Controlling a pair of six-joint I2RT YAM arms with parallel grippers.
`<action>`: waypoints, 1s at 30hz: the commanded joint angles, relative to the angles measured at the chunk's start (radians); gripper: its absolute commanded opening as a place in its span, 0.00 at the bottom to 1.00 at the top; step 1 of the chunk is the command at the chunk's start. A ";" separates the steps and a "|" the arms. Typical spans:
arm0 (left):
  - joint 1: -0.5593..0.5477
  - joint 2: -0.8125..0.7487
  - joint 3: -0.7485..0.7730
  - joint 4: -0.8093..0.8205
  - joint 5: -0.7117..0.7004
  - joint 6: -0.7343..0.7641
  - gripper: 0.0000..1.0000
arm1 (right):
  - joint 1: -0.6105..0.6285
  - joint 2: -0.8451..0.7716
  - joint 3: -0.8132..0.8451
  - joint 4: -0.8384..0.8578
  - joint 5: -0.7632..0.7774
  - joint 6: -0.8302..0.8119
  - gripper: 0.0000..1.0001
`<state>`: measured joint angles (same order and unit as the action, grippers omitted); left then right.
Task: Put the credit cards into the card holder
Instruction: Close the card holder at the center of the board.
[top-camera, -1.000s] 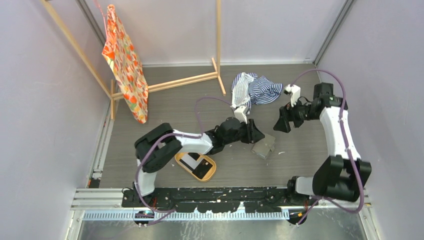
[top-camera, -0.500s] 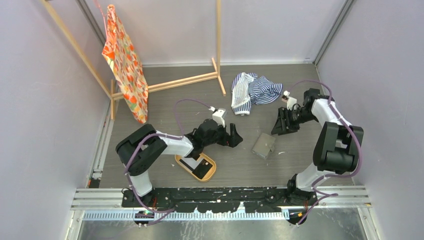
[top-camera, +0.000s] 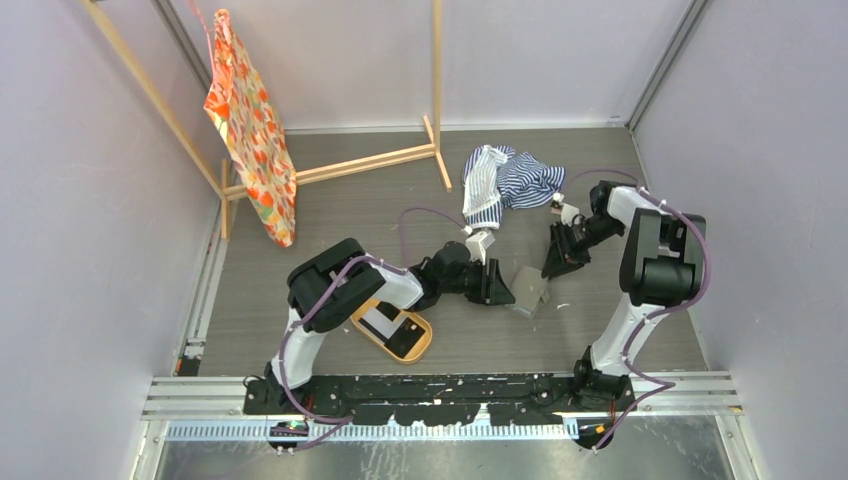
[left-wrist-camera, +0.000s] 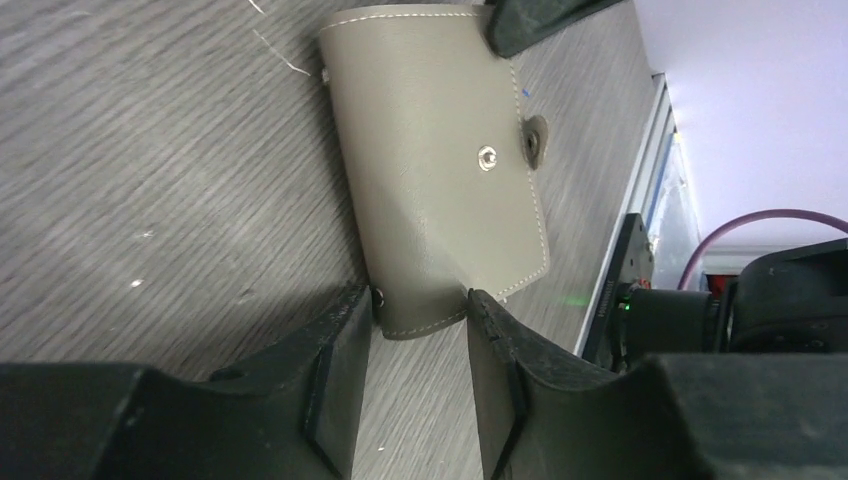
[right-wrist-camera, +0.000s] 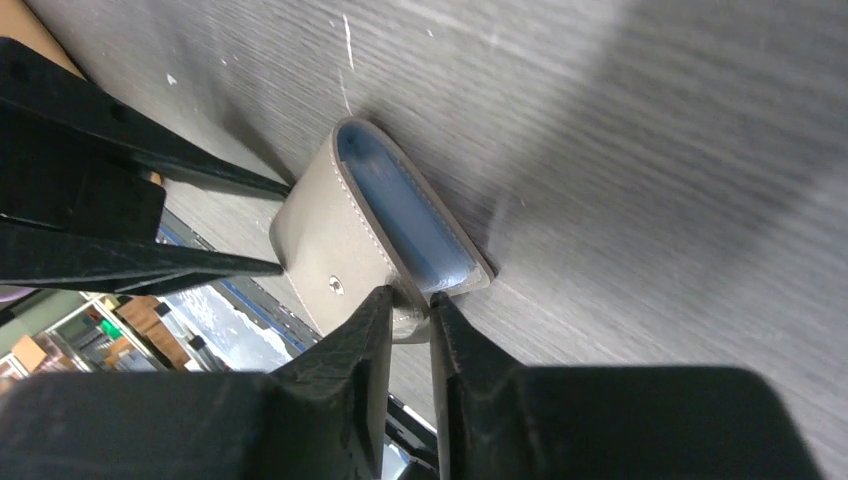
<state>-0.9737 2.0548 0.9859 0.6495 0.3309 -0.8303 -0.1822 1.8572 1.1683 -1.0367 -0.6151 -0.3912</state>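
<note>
The grey-brown card holder (top-camera: 528, 290) lies on the table with its snap stud up (left-wrist-camera: 440, 170). My left gripper (top-camera: 497, 289) meets it from the left. Its fingertips pinch the holder's near end (left-wrist-camera: 418, 310), which creases between them. My right gripper (top-camera: 555, 266) comes from the far right, jaws nearly together on the holder's edge (right-wrist-camera: 410, 310). The pale blue inside (right-wrist-camera: 400, 215) shows in the gap of the fold. A white credit card (top-camera: 378, 322) and a black one (top-camera: 405, 340) lie in the oval orange tray (top-camera: 425, 347), left of the holder.
A striped cloth (top-camera: 510, 180) lies behind the grippers. A wooden rack (top-camera: 350, 165) stands at the back left with an orange patterned bag (top-camera: 250, 130) hanging on it. Walls close in left, right and back.
My left gripper pulled back left and opened, then returned right and closed on the card holder. My right gripper dropped to the holder's far edge and closed on it.
</note>
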 joint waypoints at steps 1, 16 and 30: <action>-0.014 0.033 0.013 -0.001 0.045 -0.047 0.41 | 0.044 0.039 0.094 -0.023 -0.006 -0.005 0.22; -0.076 0.129 0.135 0.031 -0.024 -0.122 0.41 | 0.285 0.258 0.490 -0.193 0.064 -0.198 0.32; -0.072 -0.359 -0.210 -0.015 -0.271 0.364 0.61 | 0.210 -0.351 0.153 0.033 -0.031 -0.295 0.62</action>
<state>-1.0508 1.8923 0.8272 0.6552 0.2218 -0.7387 0.0071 1.7092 1.5291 -1.1236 -0.5076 -0.6357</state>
